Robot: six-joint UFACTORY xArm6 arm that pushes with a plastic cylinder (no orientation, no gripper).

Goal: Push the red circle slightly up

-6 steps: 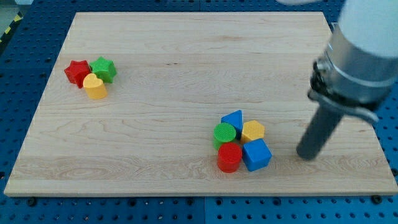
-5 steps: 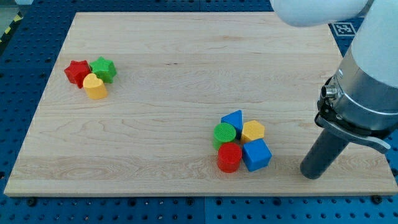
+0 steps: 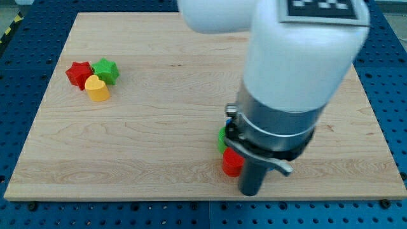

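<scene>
While the arm's bulk hides most of the cluster, my tip point(image 3: 250, 191) rests on the wooden board point(image 3: 159, 127) near the view's bottom edge, just right of and slightly below the red circle point(image 3: 231, 163); whether it touches the block I cannot tell. As a plain rod it has nothing to open or close and holds nothing. Only a sliver of the green circle point(image 3: 222, 138) shows above the red one. At upper left, 3 blocks sit together: red star point(image 3: 79, 73), green star point(image 3: 106, 69), yellow heart point(image 3: 96, 88). A black-and-white marker point(image 3: 321, 6) on the arm carries no readable writing.
</scene>
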